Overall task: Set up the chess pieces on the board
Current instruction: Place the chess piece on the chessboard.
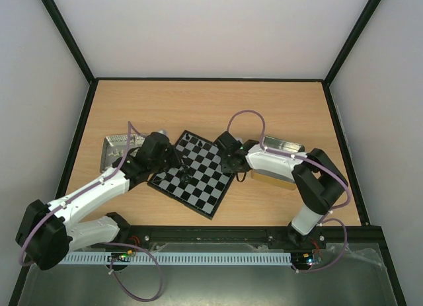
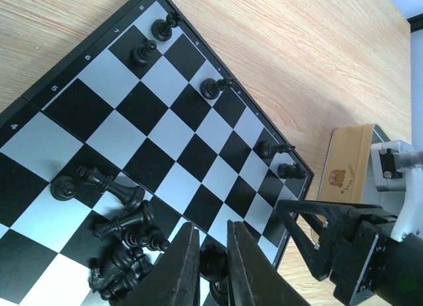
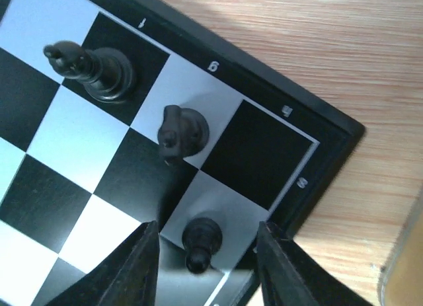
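Black and silver checks show in the overhead view. The board (image 1: 198,175) lies cornerwise at mid-table, with my left gripper (image 1: 178,164) over its left side and my right gripper (image 1: 230,166) at its right corner. Both forearms reach inward, wrists tipped down.

From the left wrist, the left gripper (image 2: 213,230) has its jaws drawn almost together with one dark piece (image 2: 213,260) in the slit. I cannot tell whether they pinch it. A heap of toppled chess pieces (image 2: 122,243) lies just to its left.

From the right wrist, the right gripper (image 3: 207,227) is spread wide and holds nothing. A pawn (image 3: 201,243) stands on a light corner-row square between the fingers, touching neither. I judge this arm needs only to close. The knight (image 3: 182,131) sits just beyond.
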{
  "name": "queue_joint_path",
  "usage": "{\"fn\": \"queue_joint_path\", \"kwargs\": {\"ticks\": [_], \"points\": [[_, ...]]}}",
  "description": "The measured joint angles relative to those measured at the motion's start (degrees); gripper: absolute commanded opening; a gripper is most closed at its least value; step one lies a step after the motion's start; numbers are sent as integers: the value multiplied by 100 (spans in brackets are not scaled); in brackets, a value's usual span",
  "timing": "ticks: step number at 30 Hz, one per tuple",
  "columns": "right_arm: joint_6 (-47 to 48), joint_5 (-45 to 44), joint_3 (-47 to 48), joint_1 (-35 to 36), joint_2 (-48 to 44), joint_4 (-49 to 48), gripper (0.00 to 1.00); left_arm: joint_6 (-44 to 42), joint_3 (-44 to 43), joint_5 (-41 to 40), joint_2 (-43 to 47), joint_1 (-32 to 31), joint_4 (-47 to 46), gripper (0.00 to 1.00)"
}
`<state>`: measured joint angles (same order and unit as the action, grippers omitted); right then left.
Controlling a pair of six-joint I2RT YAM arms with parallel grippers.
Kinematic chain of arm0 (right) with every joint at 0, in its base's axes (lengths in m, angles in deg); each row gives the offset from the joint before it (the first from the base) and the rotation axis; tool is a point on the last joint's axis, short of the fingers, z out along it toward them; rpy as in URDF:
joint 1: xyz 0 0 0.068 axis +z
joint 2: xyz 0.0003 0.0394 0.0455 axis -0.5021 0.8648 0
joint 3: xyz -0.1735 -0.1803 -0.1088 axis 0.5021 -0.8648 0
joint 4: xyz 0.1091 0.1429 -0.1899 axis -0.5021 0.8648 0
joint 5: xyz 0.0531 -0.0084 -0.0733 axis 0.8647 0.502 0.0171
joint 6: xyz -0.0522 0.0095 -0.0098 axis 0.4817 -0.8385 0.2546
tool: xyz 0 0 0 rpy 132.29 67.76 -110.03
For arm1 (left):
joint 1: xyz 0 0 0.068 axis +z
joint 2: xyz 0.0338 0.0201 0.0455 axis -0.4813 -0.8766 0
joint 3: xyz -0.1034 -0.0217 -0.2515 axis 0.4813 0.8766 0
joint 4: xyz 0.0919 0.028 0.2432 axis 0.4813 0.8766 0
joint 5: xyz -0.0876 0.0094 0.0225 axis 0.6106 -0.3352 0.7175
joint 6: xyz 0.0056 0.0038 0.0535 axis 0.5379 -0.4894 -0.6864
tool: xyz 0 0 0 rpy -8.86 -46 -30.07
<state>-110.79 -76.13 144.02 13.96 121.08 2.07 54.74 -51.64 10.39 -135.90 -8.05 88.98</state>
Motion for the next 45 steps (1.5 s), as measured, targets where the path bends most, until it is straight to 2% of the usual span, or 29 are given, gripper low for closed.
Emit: {"fn": "queue_joint_path", "kwargs": {"ticks": [2, 10, 15, 20, 24, 28, 33, 37, 45], "points": [[-39, 11, -63, 0, -122, 33, 49, -4, 0, 48, 0, 0, -37, 2], [-240, 407, -219, 0, -2026, -168, 58, 52, 0, 420, 28, 0, -415, 2], [-350, 1331, -833, 81, -3104, -1281, 66, 428, -15, 933, 133, -4, -831, 2], [-442, 2280, -1200, 284, -3250, -2461, 66, 798, -210, 1325, 155, -50, -1023, 3], [-411, 2715, -1187, 396, -2999, -2911, 58, 1012, -358, 1593, 192, -79, -1145, 3], [-396, 2914, -1182, 433, -2815, -3062, 41, 1150, -382, 1751, 210, -90, -1191, 3], [-404, 3080, -1182, 437, -2802, -3327, 36, 1241, -382, 1873, 210, -90, -1189, 3], [-365, 3101, -1182, 437, -2798, -3388, 23, 1292, -387, 1950, 210, -87, -1191, 3], [-245, 3051, -1182, 437, -2728, -3388, 8, 1296, -417, 1943, 240, -83, -1119, 4]]}}
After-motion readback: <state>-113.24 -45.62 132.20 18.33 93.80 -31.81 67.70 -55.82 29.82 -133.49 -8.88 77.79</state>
